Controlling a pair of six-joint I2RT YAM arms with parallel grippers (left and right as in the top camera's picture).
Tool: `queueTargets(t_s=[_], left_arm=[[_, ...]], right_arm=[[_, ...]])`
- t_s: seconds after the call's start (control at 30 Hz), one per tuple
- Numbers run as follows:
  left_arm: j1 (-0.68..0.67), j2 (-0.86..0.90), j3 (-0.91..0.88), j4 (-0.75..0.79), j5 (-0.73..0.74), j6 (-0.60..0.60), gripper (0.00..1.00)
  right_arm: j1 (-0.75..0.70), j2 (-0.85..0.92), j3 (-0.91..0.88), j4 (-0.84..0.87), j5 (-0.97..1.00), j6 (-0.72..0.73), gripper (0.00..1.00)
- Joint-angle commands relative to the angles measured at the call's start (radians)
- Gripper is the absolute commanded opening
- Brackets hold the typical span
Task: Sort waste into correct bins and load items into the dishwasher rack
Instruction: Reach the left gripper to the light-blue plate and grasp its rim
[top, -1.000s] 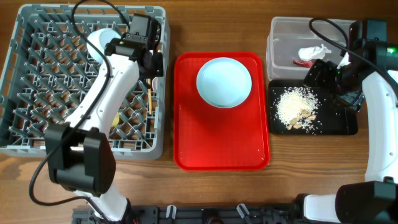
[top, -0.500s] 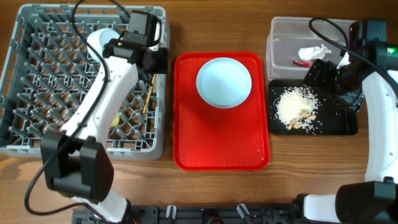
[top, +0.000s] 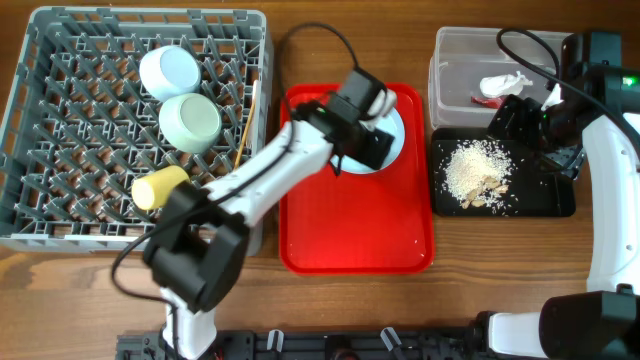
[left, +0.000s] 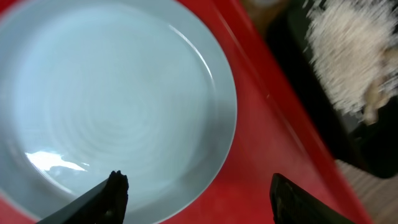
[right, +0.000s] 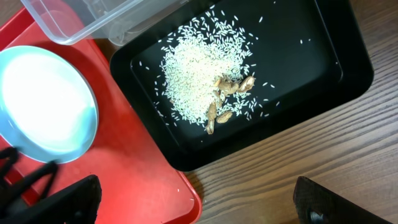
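The pale blue plate (left: 112, 99) lies on the red serving tray (top: 350, 230); in the overhead view my left arm covers most of the plate (top: 397, 128). My left gripper (left: 199, 196) hangs open just above the plate's near rim, one finger over the plate and the other over the red tray, holding nothing. The grey rack (top: 80, 170) holds two bowls (top: 168, 70) (top: 190, 122), a yellow cup (top: 160, 187) and chopsticks (top: 243, 130). Rice (right: 199, 74) lies in the black tray (right: 311, 56). My right gripper (right: 199, 205) is open and empty above that tray.
The clear tub (top: 455, 60) behind the black tray holds white tissue (top: 505, 85) and a red wrapper (top: 485, 100). Bare wood (right: 298, 162) shows in front of the black tray. A few rice grains dot the red tray's corner.
My left gripper opened and left the chopsticks in the rack, then swung right to the plate on the red tray. The right arm has not moved.
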Motion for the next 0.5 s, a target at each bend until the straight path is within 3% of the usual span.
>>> queueTargets(t_s=[0.0,0.1,0.17,0.23,0.27,0.47], left_arm=[[-0.043,0.100,0.003,0.005,-0.070,0.069,0.73],[-0.067,0.142,0.003,-0.008,-0.121,0.068,0.70],[-0.079,0.148,0.003,-0.028,-0.130,0.069,0.62],[-0.089,0.148,0.003,-0.045,-0.132,0.064,0.36],[-0.096,0.148,0.003,-0.058,-0.132,0.064,0.32],[-0.114,0.148,0.003,-0.078,-0.133,0.064,0.26]], right_arm=[[0.000,-0.015,0.020,0.002,-0.012,-0.014,1.00],[0.000,-0.015,0.020,0.002,-0.012,-0.015,1.00],[0.000,-0.015,0.020,0.002,-0.012,-0.018,1.00],[0.000,-0.015,0.020,0.002,-0.012,-0.018,1.00],[0.000,-0.015,0.020,0.002,-0.012,-0.018,1.00],[0.000,-0.015,0.020,0.002,-0.012,-0.018,1.00]])
